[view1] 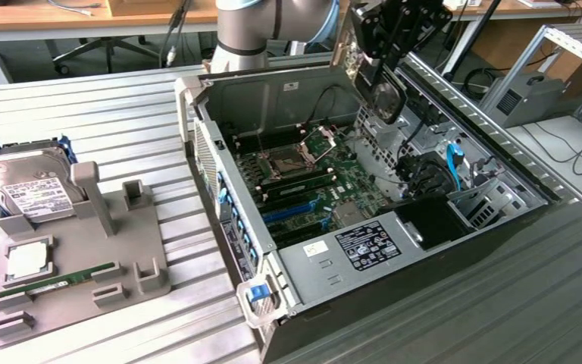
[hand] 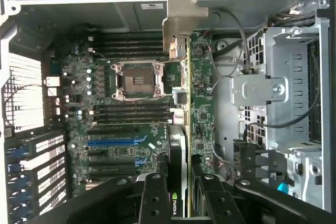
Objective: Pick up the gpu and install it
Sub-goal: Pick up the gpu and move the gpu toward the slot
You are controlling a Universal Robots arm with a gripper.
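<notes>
My gripper (view1: 400, 30) hangs over the open computer case (view1: 301, 280), shut on the gpu (view1: 383, 85). The card is dark, with a round fan, and it is held on edge above the back part of the case interior. In the wrist view the gpu (hand: 178, 145) runs edge-on away from my gripper (hand: 181, 203), between the black fingers (hand: 152, 198), and its silvery bracket (hand: 181, 17) points toward the case wall. Below it lies the motherboard (hand: 131, 114) with its blue expansion slots (hand: 113, 142). The card is clear of the board.
A grey parts holder (view1: 134, 250) on the slatted table at the exterior view's left carries a hard drive (view1: 30, 186), a processor (view1: 28, 259) and a green memory stick (view1: 48, 287). Cables (view1: 423, 171) and a drive cage (hand: 294, 87) crowd the case's other side.
</notes>
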